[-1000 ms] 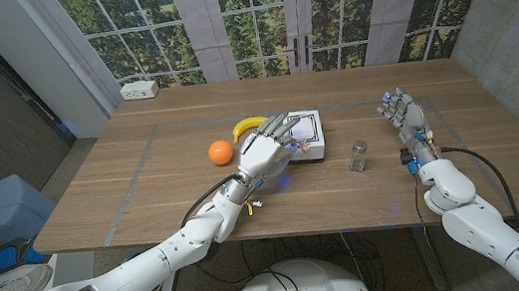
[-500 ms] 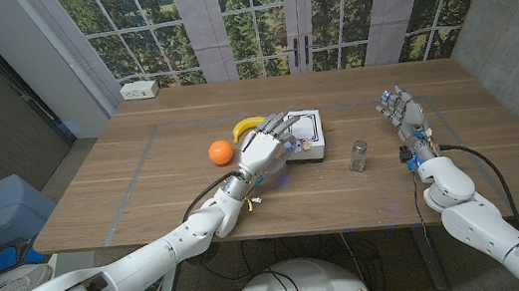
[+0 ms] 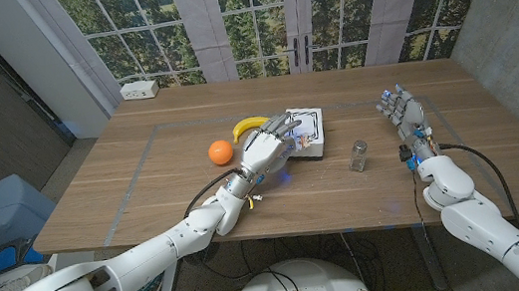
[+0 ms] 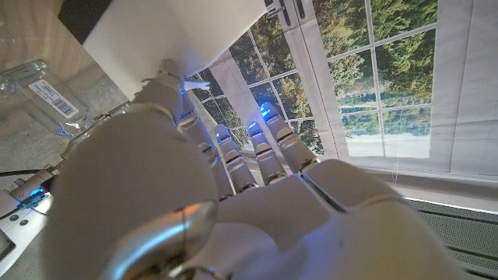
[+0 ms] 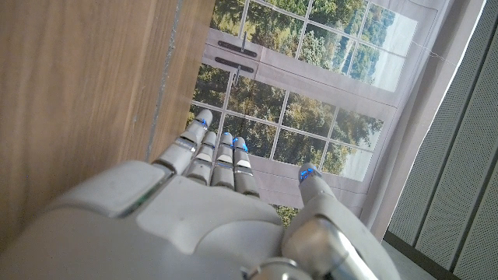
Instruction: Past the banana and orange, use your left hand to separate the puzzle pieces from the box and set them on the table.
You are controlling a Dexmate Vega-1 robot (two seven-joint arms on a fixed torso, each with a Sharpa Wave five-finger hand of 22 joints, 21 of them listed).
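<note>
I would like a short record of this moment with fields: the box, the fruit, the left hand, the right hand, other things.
box: white puzzle box on the table, right of the fruit
fruit: orange and banana, left of the box
left hand: left hand at the box's left edge, fingers reaching over it; grip not clear
right hand: right hand apart at the right, holds nothing
other: small glass jar right of the box

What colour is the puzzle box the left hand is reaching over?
White, with a thin dark line near its edge; the puzzle box shows best in the head view, under the left hand.
</note>
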